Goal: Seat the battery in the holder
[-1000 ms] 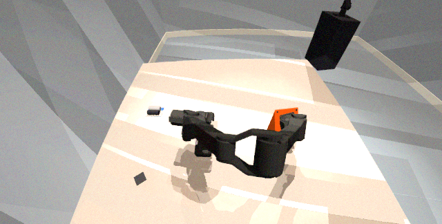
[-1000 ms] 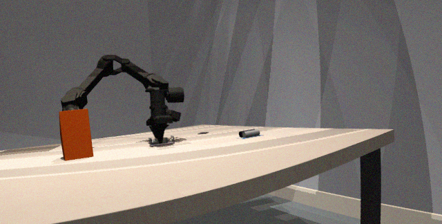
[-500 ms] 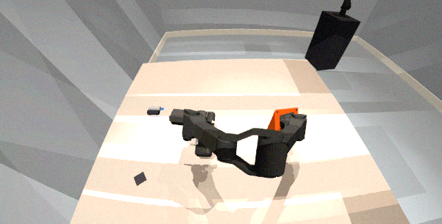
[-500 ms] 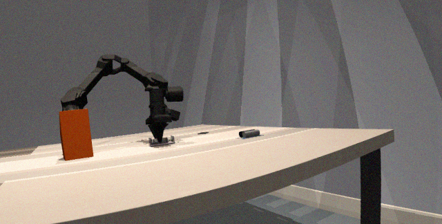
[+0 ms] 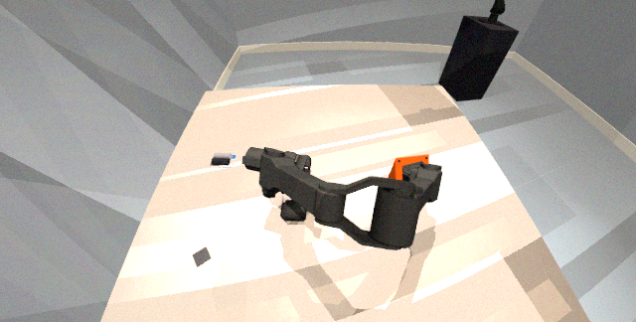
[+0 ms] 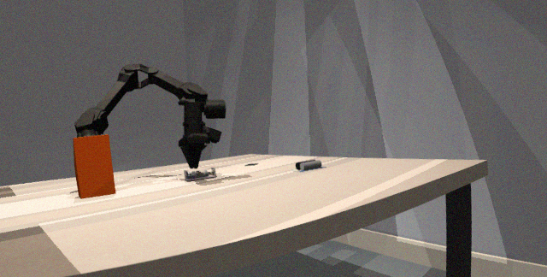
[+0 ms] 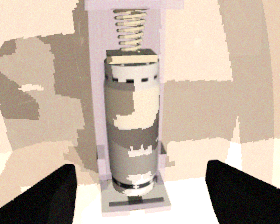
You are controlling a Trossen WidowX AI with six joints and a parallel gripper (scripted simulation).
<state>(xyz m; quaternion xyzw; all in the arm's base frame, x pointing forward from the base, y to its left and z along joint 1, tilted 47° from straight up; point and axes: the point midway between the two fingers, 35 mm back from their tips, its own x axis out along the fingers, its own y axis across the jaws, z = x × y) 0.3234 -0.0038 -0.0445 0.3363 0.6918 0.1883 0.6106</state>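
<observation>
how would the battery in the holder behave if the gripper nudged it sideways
The battery is round-sided, so it would probably want to roll, but the holder's low side walls would likely check it. The spring at one end might give slightly.

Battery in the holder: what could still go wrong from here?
The battery lies lengthwise in the holder behind the spring, between the fingers of the open gripper.

Risks:
1. The fingertips sit just above the holder, so a downward move could knock it.
2. The wrist view does not settle whether the terminal end is under the lip; if it isn't, the spring might push the battery out.
</observation>
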